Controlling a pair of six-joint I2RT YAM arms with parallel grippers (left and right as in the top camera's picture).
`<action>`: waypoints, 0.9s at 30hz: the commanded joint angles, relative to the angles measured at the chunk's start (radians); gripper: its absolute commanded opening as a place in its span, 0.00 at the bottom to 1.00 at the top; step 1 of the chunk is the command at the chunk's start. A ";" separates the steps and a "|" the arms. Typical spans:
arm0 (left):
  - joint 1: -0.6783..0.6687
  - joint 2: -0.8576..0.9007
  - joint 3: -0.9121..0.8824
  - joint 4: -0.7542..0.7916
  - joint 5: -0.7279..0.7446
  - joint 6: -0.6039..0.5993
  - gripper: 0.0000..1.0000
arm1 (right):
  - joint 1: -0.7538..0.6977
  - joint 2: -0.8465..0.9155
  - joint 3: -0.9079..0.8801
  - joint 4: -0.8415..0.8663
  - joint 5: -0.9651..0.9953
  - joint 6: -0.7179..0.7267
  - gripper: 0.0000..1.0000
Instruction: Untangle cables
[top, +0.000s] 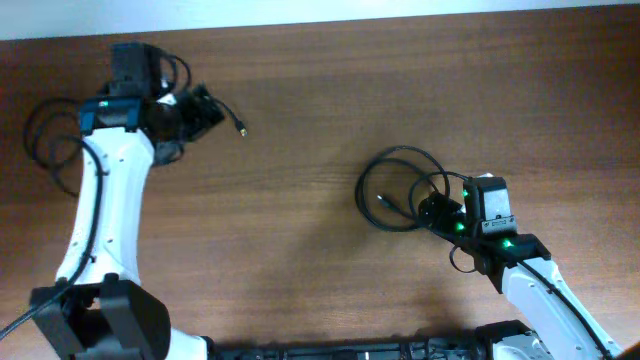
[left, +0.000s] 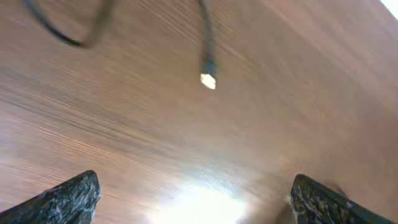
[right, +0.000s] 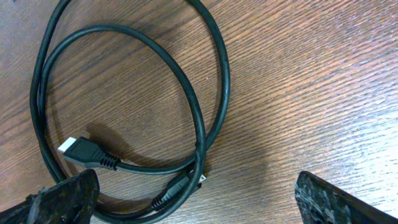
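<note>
A thin black cable ending in a small metallic plug (top: 242, 130) lies just right of my left gripper (top: 208, 108). In the left wrist view the plug (left: 208, 79) lies ahead of the open, empty left gripper (left: 194, 185), well clear of both fingers. A second black cable (top: 398, 186) lies coiled in loops at centre right. My right gripper (top: 430, 210) hovers at its lower right edge. In the right wrist view the coil (right: 211, 68) shows a white-tipped plug (right: 78, 151) and a small plug (right: 198, 178) between the open fingers of the right gripper (right: 196, 182).
More black cord loops (top: 45, 140) lie at the far left beside the left arm. A blurred dark cord (left: 62, 31) crosses the top left of the left wrist view. The table's far edge (top: 320, 22) runs along the top.
</note>
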 joint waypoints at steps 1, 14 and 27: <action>-0.117 0.011 -0.003 -0.045 0.090 0.025 0.99 | 0.003 -0.002 0.002 0.001 0.013 -0.007 0.99; -0.490 0.014 -0.004 -0.043 -0.035 -0.079 0.99 | 0.003 -0.002 0.002 0.000 0.013 -0.007 0.99; -0.734 0.394 -0.004 0.077 -0.109 -0.219 0.84 | 0.003 -0.002 0.002 0.000 0.013 -0.007 0.99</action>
